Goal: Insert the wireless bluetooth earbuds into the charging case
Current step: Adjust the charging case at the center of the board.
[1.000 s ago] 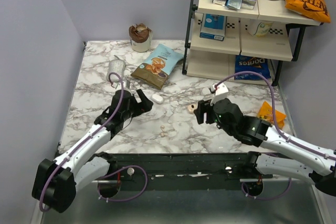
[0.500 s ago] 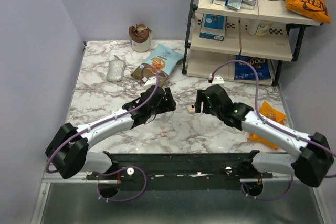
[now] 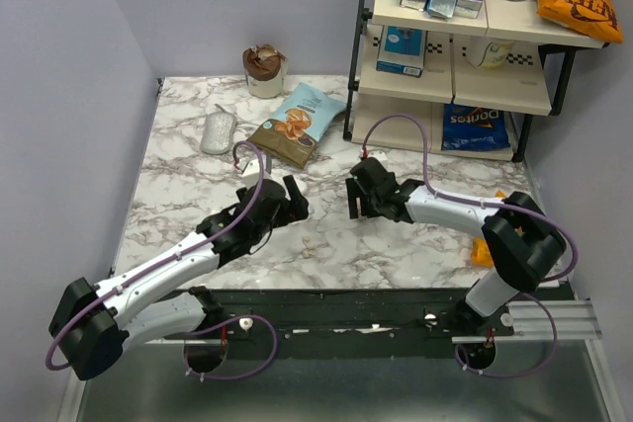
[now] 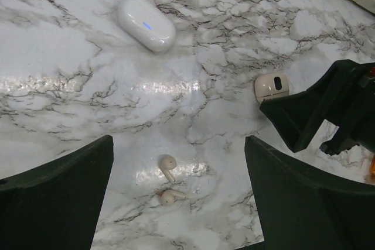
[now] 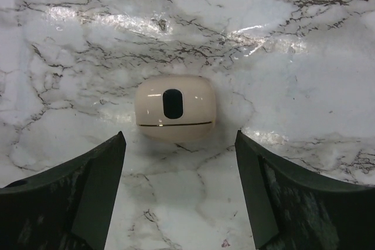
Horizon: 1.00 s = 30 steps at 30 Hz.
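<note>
Left hand [image 4: 179, 144] hangs wide open over the two earbuds [image 4: 167, 167] lying close together on the marble surface [image 4: 70, 68], the white case [image 4: 146, 23] lying shut well beyond them, while the right hand [image 5: 180, 139], fingers also spread, straddles a cream pod [image 5: 193, 103] without touching it.

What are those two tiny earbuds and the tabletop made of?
The earbuds look like moulded plastic: cream, smooth, rounded, with a soft sheen. The tabletop looks like polished marble, white with dark veins and bright glare patches, though it may be printed laminate.
</note>
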### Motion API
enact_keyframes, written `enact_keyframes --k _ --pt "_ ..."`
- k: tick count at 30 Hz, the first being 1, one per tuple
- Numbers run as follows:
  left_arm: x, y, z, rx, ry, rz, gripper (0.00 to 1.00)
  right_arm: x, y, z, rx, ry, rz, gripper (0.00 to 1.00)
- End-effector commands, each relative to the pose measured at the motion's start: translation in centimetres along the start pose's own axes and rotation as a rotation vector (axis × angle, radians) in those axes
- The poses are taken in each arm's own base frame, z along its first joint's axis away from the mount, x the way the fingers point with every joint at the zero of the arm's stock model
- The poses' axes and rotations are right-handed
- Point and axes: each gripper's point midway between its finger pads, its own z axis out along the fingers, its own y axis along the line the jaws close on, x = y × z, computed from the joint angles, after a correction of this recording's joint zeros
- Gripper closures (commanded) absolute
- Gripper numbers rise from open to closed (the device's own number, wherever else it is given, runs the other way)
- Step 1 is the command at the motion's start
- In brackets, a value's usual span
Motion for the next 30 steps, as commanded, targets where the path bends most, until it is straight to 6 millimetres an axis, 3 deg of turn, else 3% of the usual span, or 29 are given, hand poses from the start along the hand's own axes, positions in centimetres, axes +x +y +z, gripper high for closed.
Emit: enact_keyframes --k 1,11,30 --pt "0.5 1.7 -0.4 -0.042 -0.015 0.004 0.02 -1.5 0.6 1.2 0.003 -0.037 -0.031 0.16" --pt "1.0 1.9 -0.3 -0.037 0.001 0.016 0.02 -2.7 0.8 2.4 0.021 -0.029 -0.123 0.17" --pt "1.4 2.2 -0.8 -0.013 0.001 0.016 0.02 -0.5 0.3 3.9 0.002 0.082 -0.152 0.25"
